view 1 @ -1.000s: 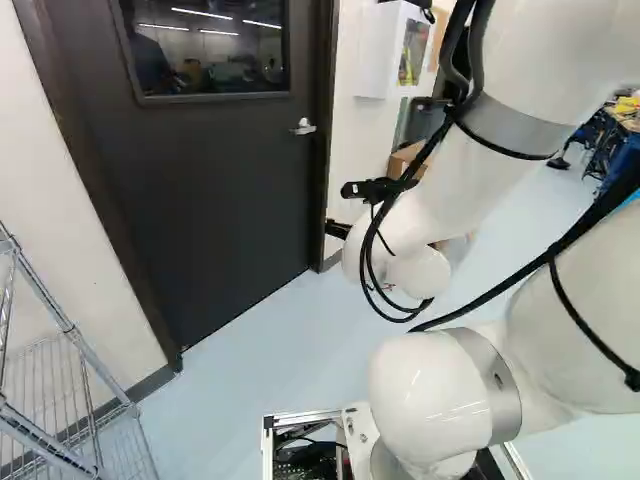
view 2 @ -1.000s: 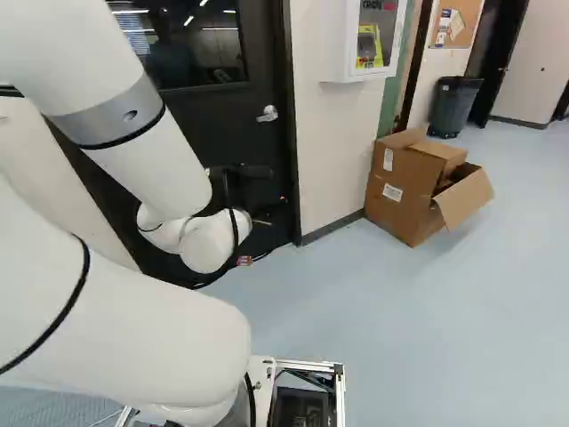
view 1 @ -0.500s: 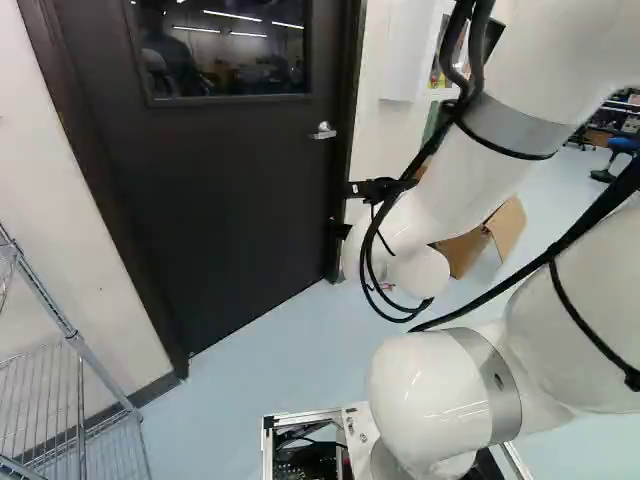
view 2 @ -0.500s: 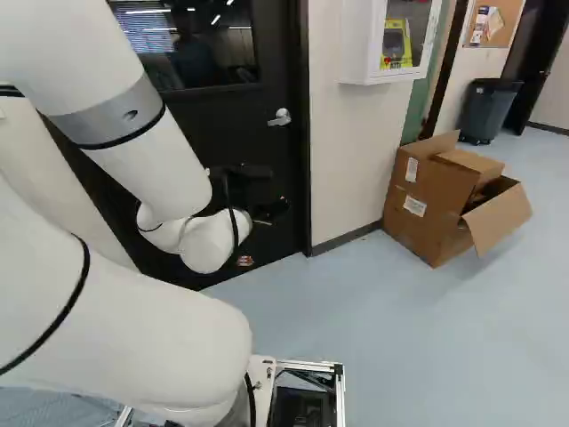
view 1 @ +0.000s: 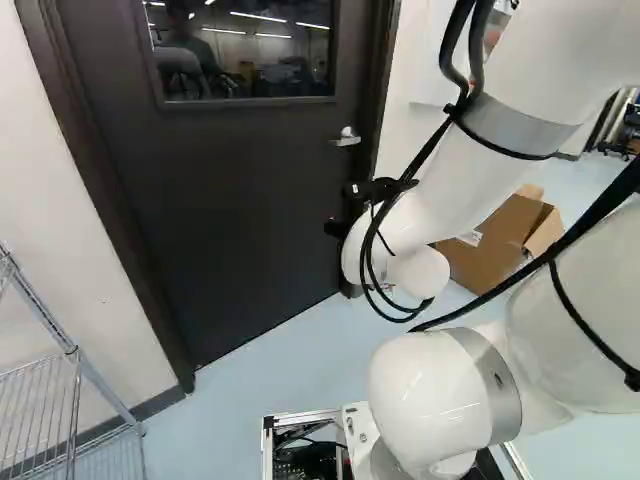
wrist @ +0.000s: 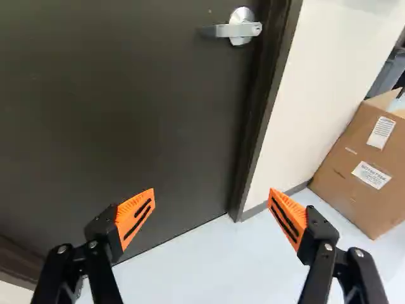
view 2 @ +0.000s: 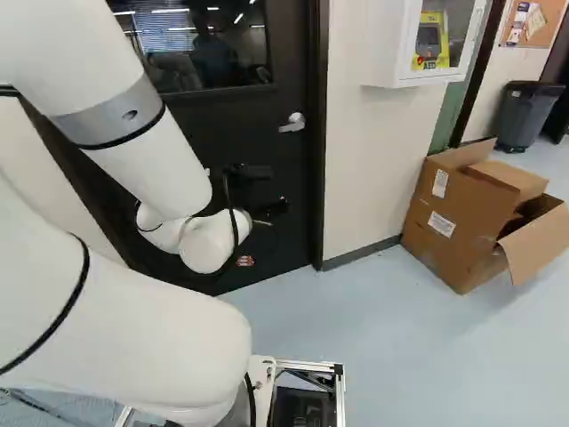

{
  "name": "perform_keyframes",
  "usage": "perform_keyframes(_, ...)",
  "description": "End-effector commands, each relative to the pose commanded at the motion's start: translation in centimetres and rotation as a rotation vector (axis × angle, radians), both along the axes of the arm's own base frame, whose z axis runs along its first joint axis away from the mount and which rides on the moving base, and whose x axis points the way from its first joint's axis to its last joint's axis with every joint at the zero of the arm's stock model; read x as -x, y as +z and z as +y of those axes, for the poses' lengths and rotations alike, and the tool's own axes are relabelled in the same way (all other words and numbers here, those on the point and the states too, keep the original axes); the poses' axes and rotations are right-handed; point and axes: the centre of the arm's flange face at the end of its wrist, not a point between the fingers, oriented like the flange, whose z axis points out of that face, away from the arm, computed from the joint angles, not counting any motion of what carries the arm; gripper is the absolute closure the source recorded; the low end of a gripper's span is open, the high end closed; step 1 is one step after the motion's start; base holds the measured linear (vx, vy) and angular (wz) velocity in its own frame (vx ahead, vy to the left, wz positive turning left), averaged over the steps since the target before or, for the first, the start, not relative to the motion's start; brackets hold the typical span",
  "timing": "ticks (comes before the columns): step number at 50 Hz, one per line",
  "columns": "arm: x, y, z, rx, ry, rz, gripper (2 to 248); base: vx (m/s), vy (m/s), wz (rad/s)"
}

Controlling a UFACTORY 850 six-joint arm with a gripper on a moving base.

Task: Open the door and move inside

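Observation:
The gripper shows as a dark shape (view 1: 340, 228) against the door in the left base view, lower than the handle. In the wrist view my gripper (wrist: 212, 209) stands wide open with nothing between its orange pads. Ahead of it is the dark door (wrist: 126, 114), closed in its frame, with a window (view 1: 245, 50) in its upper part. The silver lever handle (wrist: 240, 26) lies farther ahead, near the door's edge by the frame, apart from the fingers. The same handle (view 2: 292, 123) shows in the right base view, above the wrist.
A cardboard box (view 2: 458, 213) with open flaps stands on the floor right of the door, under a white wall cabinet (view 2: 404, 44). A grey bin (view 2: 526, 116) is behind it. A wire shelf rack (view 1: 75, 365) stands at the left of the left base view.
The base has moved: door, box and cabinet have shifted to the right in both base views and look slightly nearer. The arm keeps its pose over its lowest joint.

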Motion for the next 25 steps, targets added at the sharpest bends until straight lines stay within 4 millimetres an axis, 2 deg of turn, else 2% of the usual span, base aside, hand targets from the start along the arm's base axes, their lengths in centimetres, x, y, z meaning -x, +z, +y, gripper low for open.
perform_keyframes(25,0.0,0.0,0.0,0.0,0.0,0.0,3,0.228,0.008,0.005)
